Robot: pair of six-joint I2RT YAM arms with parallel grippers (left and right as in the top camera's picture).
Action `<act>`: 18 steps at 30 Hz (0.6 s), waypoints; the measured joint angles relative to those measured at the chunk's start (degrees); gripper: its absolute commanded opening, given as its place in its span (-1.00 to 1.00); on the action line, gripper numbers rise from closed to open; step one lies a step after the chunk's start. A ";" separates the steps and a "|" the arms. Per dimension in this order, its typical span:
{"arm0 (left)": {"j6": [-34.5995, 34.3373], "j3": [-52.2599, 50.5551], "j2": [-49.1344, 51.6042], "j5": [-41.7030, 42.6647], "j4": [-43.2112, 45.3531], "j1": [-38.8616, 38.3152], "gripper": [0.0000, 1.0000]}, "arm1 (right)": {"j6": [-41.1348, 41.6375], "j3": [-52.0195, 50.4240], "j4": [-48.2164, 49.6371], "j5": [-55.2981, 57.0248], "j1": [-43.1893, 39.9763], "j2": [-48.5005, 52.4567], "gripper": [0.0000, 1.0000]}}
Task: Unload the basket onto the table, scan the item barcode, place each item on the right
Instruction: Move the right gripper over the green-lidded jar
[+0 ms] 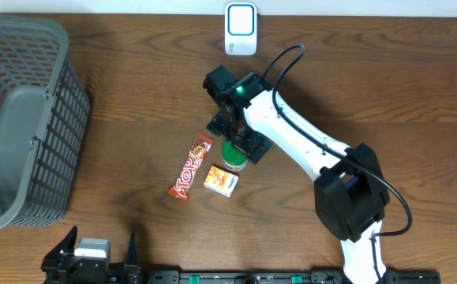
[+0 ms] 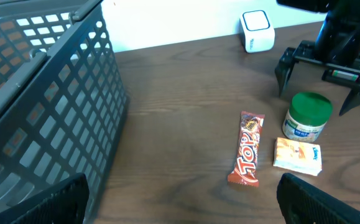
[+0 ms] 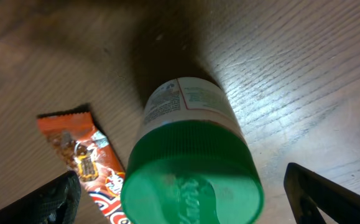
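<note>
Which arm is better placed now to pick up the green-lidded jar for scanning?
Right. Its open right gripper hangs directly over the green-lidded jar, with a finger on each side. The left gripper, also open, is far from it.

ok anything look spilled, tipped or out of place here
Nothing stands out: the green-lidded jar stands upright and closed, the candy bar and small orange packet lie flat beside it, nothing spilled.
</note>
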 measured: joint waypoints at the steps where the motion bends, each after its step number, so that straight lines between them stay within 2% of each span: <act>1: 0.00 0.00 0.00 0.00 0.00 0.00 0.93 | 0.13 0.00 0.02 -0.26 0.04 0.42 0.98; 14: 0.00 0.00 0.00 0.00 0.00 0.00 0.93 | 0.66 -0.02 1.11 -2.10 2.67 2.49 0.95; 18: 0.00 0.00 0.00 0.00 0.00 0.00 0.93 | 0.63 -0.35 1.16 -2.05 2.84 2.49 0.78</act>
